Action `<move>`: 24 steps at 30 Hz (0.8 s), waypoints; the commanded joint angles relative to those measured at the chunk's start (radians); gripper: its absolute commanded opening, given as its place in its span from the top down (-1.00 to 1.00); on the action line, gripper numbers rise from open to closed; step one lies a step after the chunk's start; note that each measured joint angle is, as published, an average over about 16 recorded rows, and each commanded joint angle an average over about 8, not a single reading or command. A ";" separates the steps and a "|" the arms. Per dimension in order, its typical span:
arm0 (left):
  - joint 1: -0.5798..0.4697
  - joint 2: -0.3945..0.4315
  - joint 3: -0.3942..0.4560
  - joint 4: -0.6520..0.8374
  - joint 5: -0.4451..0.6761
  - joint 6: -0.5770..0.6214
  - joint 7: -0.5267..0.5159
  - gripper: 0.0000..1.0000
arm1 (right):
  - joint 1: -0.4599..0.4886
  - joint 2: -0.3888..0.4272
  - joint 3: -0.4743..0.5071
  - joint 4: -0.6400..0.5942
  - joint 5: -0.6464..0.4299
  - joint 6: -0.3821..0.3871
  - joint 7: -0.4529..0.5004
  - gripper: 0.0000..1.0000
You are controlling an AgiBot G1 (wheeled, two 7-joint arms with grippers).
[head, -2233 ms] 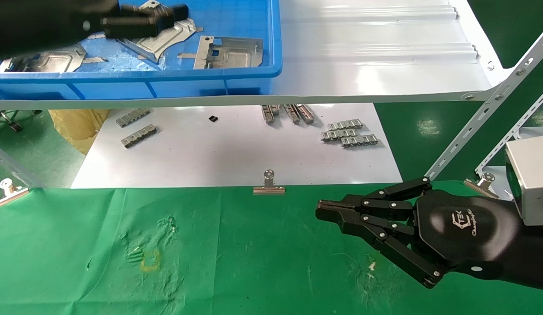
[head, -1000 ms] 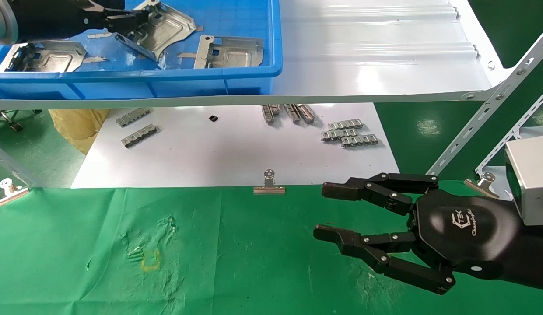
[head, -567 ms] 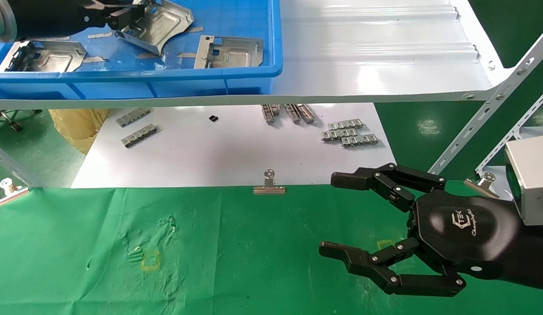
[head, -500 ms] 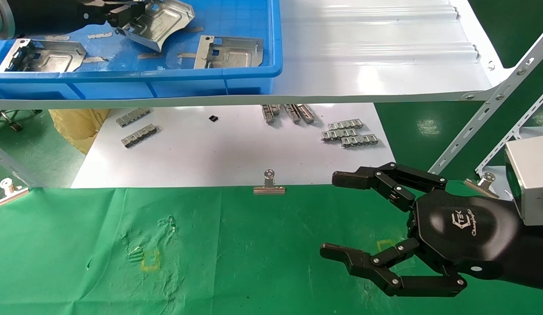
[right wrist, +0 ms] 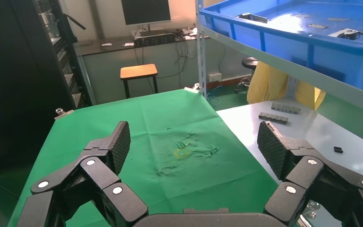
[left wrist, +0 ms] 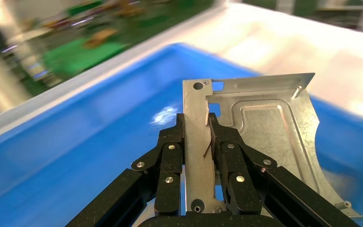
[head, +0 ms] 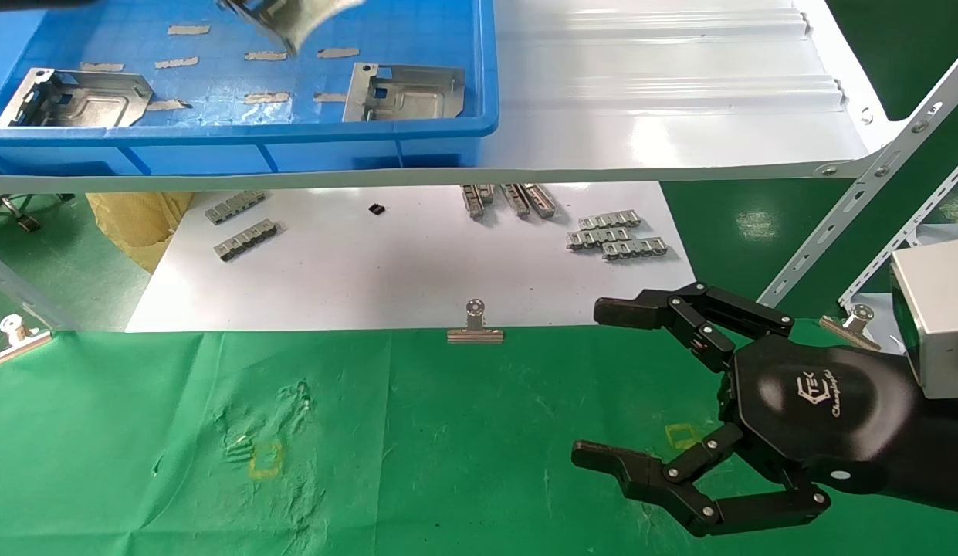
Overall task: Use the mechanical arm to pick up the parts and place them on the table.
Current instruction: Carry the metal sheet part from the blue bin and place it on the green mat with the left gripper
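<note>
My left gripper (left wrist: 197,127) is shut on the bent flange of one silver part (left wrist: 264,123), held above the blue bin (left wrist: 75,142). In the head view only the lower edge of that lifted part (head: 289,19) shows at the top, and the left arm is out of frame. Two more parts (head: 77,99) (head: 405,93) lie flat in the bin. My right gripper (head: 594,384) hovers over the right side of the green table (head: 417,432). Its fingers are spread wide with nothing between them, as the right wrist view confirms (right wrist: 196,142).
The blue bin (head: 293,147) stands on a white shelf (head: 664,116) above a white sheet (head: 417,262) carrying small grey ridged strips (head: 617,235). A binder clip (head: 474,324) holds the cloth's far edge. Yellow square marks (head: 265,461) (head: 683,436) sit on the cloth. A slanted metal strut (head: 857,193) rises at right.
The left gripper closed on a part in the bin and lifted it up to the head view's top edge. The right gripper went from shut to wide open.
</note>
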 commanded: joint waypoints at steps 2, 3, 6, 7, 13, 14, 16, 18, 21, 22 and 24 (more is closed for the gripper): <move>0.002 -0.024 -0.008 -0.020 -0.017 0.143 0.036 1.00 | 0.000 0.000 0.000 0.000 0.000 0.000 0.000 -1.00; 0.006 -0.029 -0.010 -0.026 -0.022 0.179 0.051 1.00 | 0.000 0.000 0.000 0.000 0.000 0.000 0.000 -1.00; 0.028 -0.041 -0.008 -0.056 -0.036 0.246 0.091 1.00 | 0.000 0.000 0.000 0.000 0.000 0.000 0.000 -1.00; 0.040 -0.045 -0.005 -0.074 -0.043 0.259 0.104 1.00 | 0.000 0.000 0.000 0.000 0.000 0.000 0.000 -1.00; 0.174 -0.113 0.057 -0.300 -0.157 0.279 0.149 1.00 | 0.000 0.000 0.000 0.000 0.000 0.000 0.000 -1.00; 0.202 -0.132 0.074 -0.346 -0.187 0.278 0.148 1.00 | 0.000 0.000 0.000 0.000 0.000 0.000 0.000 -1.00; 0.255 -0.173 0.111 -0.432 -0.247 0.275 0.143 1.00 | 0.000 0.000 0.000 0.000 0.000 0.000 0.000 -1.00; 0.297 -0.211 0.149 -0.495 -0.293 0.270 0.145 1.00 | 0.000 0.000 0.000 0.000 0.000 0.000 0.000 -1.00; 0.340 -0.252 0.207 -0.543 -0.316 0.262 0.188 1.00 | 0.000 0.000 0.000 0.000 0.000 0.000 0.000 -1.00; 0.349 -0.261 0.226 -0.548 -0.312 0.259 0.214 1.00 | 0.000 0.000 0.000 0.000 0.000 0.000 0.000 -1.00; 0.365 -0.273 0.263 -0.547 -0.288 0.254 0.282 1.00 | 0.000 0.000 0.000 0.000 0.000 0.000 0.000 -1.00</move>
